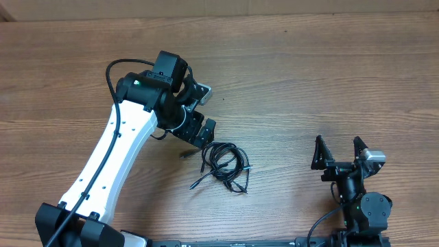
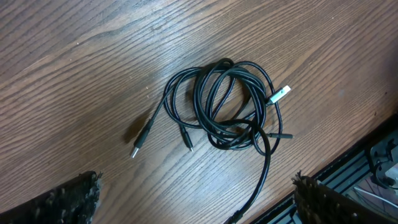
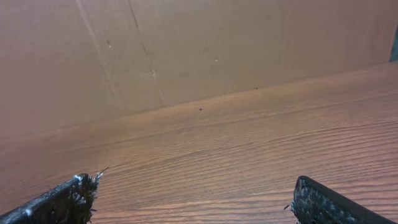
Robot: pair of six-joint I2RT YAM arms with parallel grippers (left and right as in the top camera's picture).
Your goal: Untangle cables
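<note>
The cables are thin black cords in a tangled coil on the wooden table, with loose plug ends trailing out. The left wrist view shows the bundle up close, with a silver-tipped plug at its right and another plug at its left. My left gripper hovers open just up and left of the bundle, touching nothing. My right gripper is open and empty at the lower right, far from the cables. The right wrist view shows only bare table between its fingers.
The wooden table stretches wide around the bundle. A brown cardboard wall stands beyond the far edge. The left arm's white link and its thick black cable lie at the left. The table's front edge runs near the bundle.
</note>
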